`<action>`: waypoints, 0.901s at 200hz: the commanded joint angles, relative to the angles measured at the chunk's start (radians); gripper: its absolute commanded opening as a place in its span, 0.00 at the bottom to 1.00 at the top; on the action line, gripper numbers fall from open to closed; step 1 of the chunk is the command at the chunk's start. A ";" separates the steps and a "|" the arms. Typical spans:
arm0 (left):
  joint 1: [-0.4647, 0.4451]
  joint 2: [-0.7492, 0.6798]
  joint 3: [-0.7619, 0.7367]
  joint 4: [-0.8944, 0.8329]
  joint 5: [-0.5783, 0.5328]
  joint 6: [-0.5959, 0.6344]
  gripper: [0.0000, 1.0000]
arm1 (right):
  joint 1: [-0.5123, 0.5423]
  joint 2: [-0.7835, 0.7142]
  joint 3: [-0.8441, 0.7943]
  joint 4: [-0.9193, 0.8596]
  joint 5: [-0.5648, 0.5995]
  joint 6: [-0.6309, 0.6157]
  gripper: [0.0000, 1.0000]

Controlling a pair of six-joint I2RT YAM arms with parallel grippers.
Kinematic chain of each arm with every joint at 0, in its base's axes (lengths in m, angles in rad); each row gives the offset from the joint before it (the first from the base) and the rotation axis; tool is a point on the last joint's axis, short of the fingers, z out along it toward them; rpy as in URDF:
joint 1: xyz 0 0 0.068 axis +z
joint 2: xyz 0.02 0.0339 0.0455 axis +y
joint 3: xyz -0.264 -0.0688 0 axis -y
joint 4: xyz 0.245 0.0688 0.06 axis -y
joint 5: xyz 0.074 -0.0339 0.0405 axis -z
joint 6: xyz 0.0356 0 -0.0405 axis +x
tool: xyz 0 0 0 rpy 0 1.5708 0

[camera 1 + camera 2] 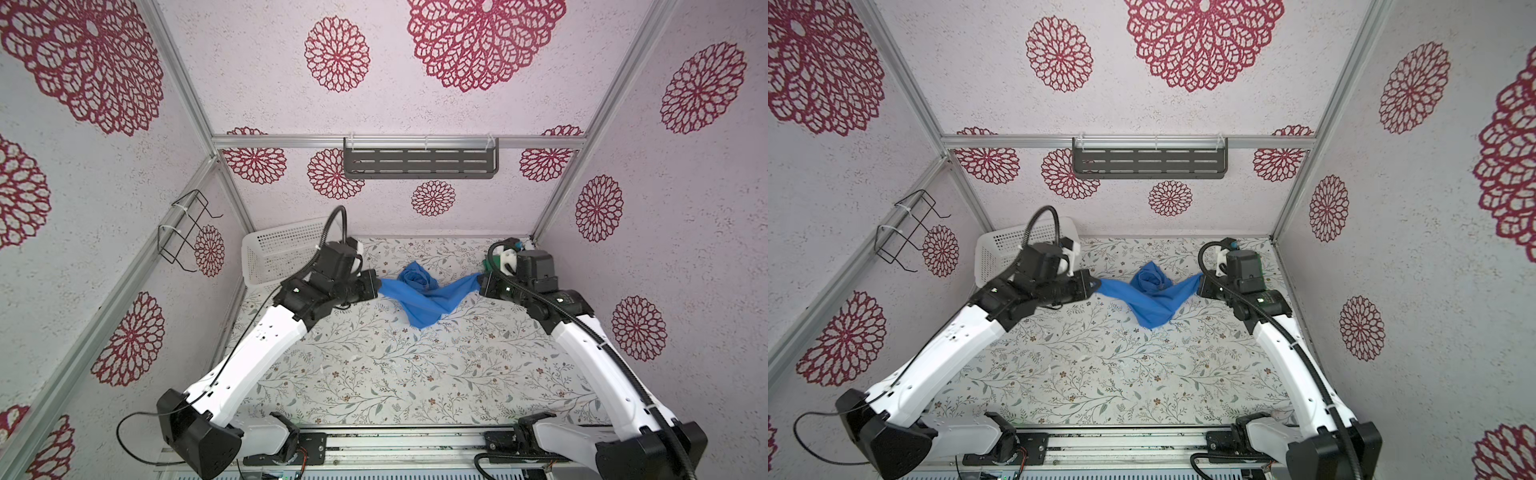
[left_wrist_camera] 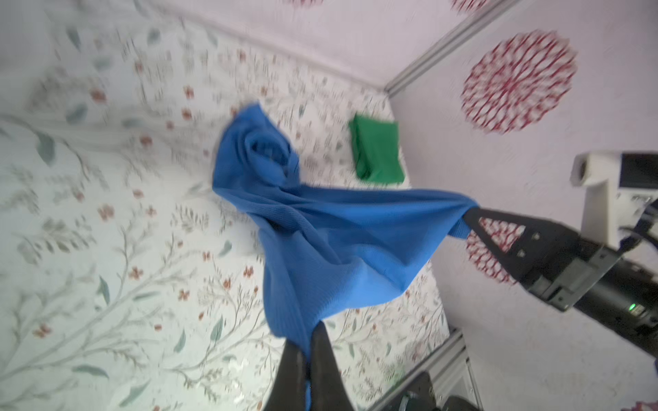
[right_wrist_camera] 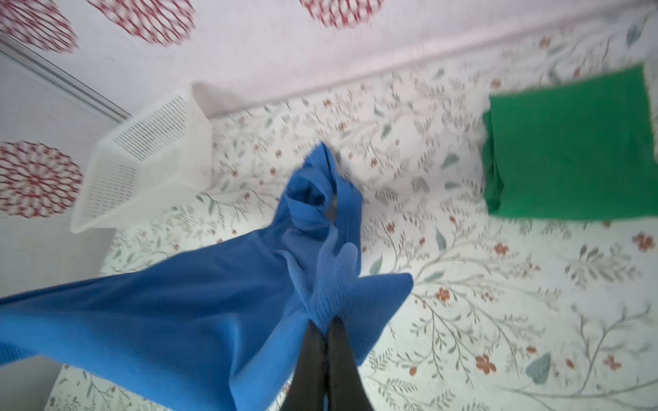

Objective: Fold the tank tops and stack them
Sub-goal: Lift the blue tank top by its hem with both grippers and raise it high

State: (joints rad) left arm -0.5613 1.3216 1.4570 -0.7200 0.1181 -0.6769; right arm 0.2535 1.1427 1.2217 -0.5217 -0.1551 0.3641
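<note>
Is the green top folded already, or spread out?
Folded. In the right wrist view the green top lies flat on the table as a compact, straight-edged rectangle with layers showing along one edge.

Left arm (image 1: 266,345) and right arm (image 1: 590,353) rise from bases at the near edge of the bench (image 1: 415,374). Elbows are out toward the side edges, forearms angled inward over the far half.

Left gripper (image 1: 378,289) points toward the middle, jaws pinched together on one end of the blue tank top (image 1: 419,305). In the left wrist view its two dark fingers (image 2: 324,356) sit pressed with cloth between them.

Right gripper (image 1: 482,281) faces it from the opposite side, jaws likewise clamped on the other end. The grippers are well apart, both clear of the bench surface.
</note>
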 commanded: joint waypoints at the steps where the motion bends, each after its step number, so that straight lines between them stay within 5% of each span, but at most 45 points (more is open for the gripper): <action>1: 0.029 0.001 0.186 -0.253 -0.107 0.207 0.00 | 0.004 -0.052 0.129 -0.046 -0.010 -0.083 0.00; 48: 0.060 0.016 0.574 -0.439 -0.251 0.335 0.00 | 0.004 -0.134 0.283 0.034 -0.084 -0.131 0.00; 84: 0.072 0.024 0.692 -0.510 -0.286 0.384 0.00 | 0.004 -0.161 0.328 0.077 -0.148 -0.121 0.00; 146: 0.223 0.105 0.604 -0.451 -0.164 0.412 0.00 | 0.003 -0.018 0.333 0.066 -0.107 -0.157 0.00; 180: 0.326 0.306 0.759 -0.409 -0.040 0.437 0.00 | -0.002 0.154 0.400 0.139 -0.049 -0.236 0.00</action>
State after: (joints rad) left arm -0.2962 1.5036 2.1036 -1.1881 -0.0177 -0.2981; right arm 0.2569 1.1893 1.5585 -0.4805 -0.2680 0.2123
